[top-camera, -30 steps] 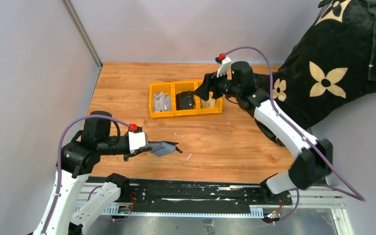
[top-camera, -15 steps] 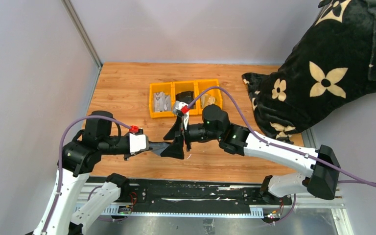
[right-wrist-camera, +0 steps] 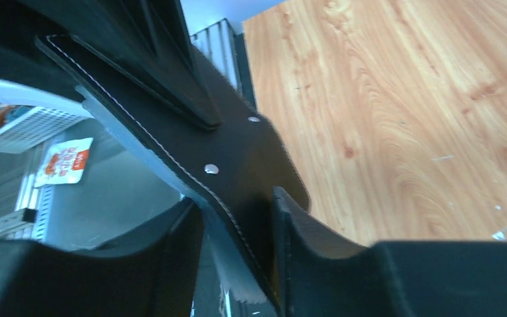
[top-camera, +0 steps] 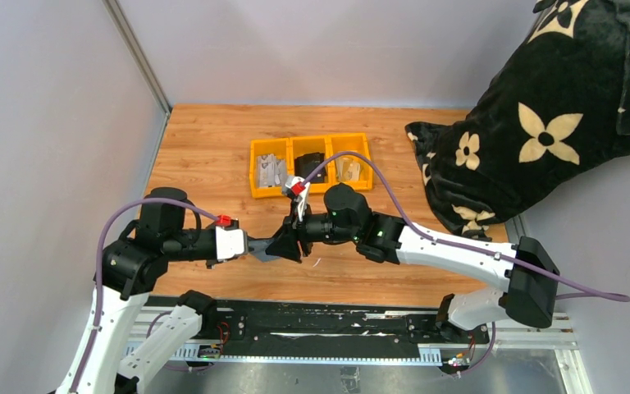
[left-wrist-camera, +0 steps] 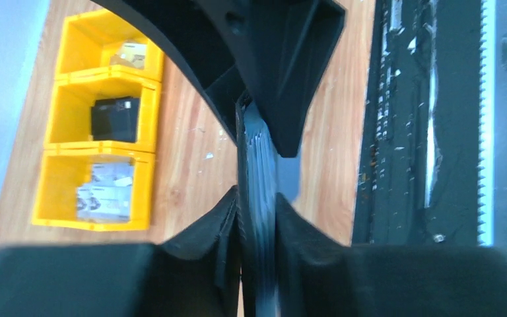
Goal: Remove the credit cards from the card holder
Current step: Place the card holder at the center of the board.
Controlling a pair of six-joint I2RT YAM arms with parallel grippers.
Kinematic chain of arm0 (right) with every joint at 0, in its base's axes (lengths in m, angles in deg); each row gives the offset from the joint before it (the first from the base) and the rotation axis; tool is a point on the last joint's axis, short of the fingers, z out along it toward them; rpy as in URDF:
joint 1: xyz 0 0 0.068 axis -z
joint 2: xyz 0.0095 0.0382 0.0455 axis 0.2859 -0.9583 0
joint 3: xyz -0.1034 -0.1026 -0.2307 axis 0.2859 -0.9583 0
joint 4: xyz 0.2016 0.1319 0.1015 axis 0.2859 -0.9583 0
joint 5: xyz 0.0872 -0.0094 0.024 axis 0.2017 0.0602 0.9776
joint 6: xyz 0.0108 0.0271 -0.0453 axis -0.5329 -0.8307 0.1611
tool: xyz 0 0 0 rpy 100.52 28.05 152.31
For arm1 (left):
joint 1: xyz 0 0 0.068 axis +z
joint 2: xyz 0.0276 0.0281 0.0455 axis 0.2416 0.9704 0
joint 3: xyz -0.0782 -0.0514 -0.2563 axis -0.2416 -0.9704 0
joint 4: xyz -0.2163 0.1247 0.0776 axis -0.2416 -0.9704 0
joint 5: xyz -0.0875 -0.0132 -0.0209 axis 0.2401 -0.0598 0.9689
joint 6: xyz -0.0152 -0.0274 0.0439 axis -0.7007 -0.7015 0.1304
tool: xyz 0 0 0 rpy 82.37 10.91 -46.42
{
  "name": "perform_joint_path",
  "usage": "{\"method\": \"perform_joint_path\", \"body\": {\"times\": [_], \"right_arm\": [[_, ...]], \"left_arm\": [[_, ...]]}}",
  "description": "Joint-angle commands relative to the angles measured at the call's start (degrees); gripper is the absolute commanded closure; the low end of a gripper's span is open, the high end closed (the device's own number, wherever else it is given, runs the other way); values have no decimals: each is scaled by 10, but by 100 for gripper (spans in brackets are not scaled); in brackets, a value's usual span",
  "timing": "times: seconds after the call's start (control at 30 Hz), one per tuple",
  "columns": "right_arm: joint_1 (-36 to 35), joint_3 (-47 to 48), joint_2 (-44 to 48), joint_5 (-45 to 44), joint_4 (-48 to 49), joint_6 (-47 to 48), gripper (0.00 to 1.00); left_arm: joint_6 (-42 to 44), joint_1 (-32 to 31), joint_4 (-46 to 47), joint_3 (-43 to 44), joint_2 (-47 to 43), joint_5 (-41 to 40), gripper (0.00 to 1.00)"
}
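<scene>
Near-centre, above the bench, the card holder sits between the left end effector on its left and the right end effector on its right. Behind it on the bench is the tray: cards in the left compartment, small case in the middle, single card in the right. Cushion at far right.

Wooden table at centre, enclosed by pale grey walls; black flower-patterned cushion fills the upper right.

We note a matt black, stitched, leather-like card holder with shiny metal rivets, a glossy yellow plastic tray, a smooth wood-grain table and a plush cloth cushion.
</scene>
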Motion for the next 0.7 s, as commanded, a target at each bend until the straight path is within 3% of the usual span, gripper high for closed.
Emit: {"method": "perform_joint_path", "body": {"times": [0.0, 0.1, 0.2, 0.43, 0.67], "right_arm": [[-7, -16, -11, -57, -17, -25, 63], [-3, -22, -16, -84, -23, -55, 80], [15, -40, -21, -86, -11, -107, 86], [46, -147, -22, -72, 199, -200, 91], [78, -246, -91, -83, 452, -232, 89]], "left_arm": [[41, 2, 18, -4, -5, -10, 68], [59, 2, 18, -10, 2, -22, 48], [60, 2, 18, -23, 7, -22, 42], [43, -11, 18, -86, 29, 14, 46], [89, -19, 19, -111, 75, -19, 47]]}}
